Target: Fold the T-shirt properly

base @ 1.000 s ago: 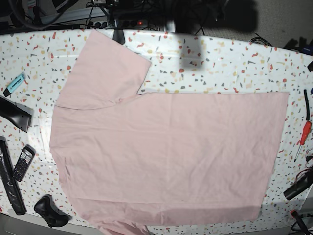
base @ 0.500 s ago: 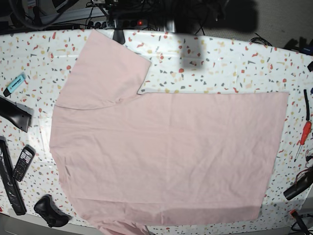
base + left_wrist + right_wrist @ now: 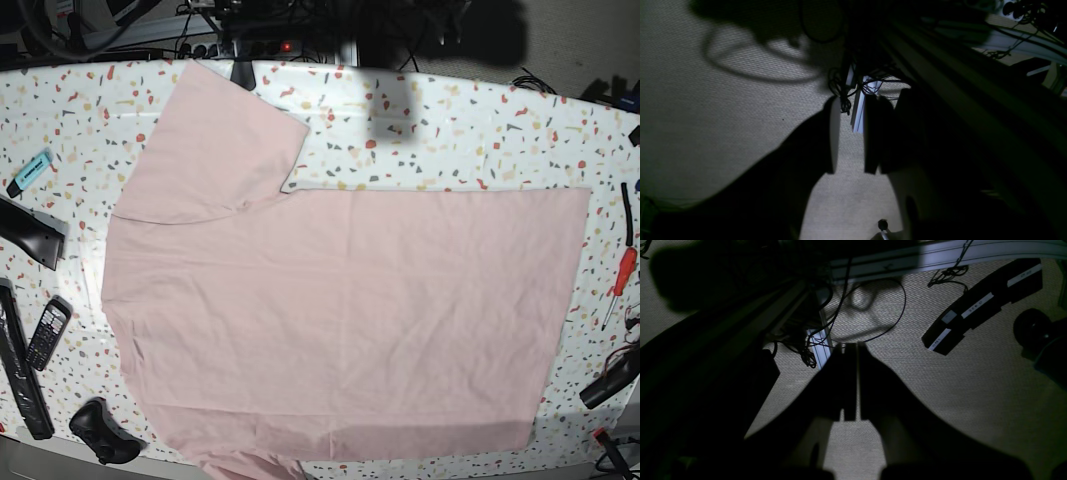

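While the T-shirt (image 3: 340,310) lies flat, plain side up, across the speckled surface (image 3: 470,130), we hang clear of it: left gripper (image 3: 850,135) fingers spread, right gripper (image 3: 850,381) fingers pressed together. Folding is unstarted; next we judge a sleeve needs pinching.

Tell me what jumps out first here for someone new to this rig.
The pale pink T-shirt dominates the base view, spread flat, plain side up, over most of the speckled table, one sleeve angled to the upper left. Small clutter rings it: a red screwdriver at the right edge, a phone at the left. Neither arm is over the table; both wrist cameras show only dim floor.
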Tool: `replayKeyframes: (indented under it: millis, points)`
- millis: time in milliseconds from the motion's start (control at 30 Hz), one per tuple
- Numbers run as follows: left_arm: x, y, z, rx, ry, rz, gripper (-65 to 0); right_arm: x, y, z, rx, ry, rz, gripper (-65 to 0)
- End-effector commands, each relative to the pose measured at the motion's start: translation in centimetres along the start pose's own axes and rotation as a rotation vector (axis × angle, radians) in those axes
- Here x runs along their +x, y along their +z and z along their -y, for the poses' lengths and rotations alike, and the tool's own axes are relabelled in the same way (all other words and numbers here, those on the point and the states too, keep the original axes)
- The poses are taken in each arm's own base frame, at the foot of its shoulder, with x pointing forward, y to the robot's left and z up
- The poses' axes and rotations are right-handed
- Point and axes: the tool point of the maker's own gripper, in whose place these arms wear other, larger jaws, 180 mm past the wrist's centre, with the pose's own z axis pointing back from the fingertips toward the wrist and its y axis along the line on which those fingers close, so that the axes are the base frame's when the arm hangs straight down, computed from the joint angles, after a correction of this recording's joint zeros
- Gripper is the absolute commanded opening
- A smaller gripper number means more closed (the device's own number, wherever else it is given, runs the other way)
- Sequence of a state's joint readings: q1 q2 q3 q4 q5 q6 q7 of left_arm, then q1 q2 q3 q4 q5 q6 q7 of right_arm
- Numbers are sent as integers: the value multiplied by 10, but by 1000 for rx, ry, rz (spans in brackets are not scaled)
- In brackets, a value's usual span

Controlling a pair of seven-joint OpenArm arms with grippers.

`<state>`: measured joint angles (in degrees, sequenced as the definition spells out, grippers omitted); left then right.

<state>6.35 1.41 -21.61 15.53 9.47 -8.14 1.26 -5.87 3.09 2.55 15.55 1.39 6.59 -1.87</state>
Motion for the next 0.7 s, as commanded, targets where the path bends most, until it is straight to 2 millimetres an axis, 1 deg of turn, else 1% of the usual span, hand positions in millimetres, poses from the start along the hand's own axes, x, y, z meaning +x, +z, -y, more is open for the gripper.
replayKeyframes:
  millis: [0, 100, 233, 300, 400, 467, 533, 600, 667]
  points:
    - [-2, 0, 4, -10, -1, 5, -525, 2, 0, 7, -7, 5, 10, -650]
    - [-6, 1, 2, -8, -1, 1, -525, -3, 2, 23, -10, 14, 5, -650]
    - [-14, 4, -2, -6, -3, 13, -525, -17, 7, 48, 1, 39, 2, -650]
    - [-13, 7, -2, -35, -10, 32, -525, -25, 11, 60, 8, 40, 6, -650]
    - [-11, 13, -1, -74, -29, 57, -525, -35, 19, 71, 30, 35, 17, -650]
    - [-12, 17, -5, -72, -100, 60, -525, -42, 26, 79, 27, 43, 17, -650]
    - [-16, 21, -4, -77, -183, 54, -525, -49, 33, 87, 18, 66, 21, -650]
    - [-20, 27, -1, -89, -251, 55, -525, -53, 42, 95, 11, 90, 38, -650]
    - [-24, 35, 5, -109, -264, 60, -525, -56, 52, 101, 15, 69, 57, -650]
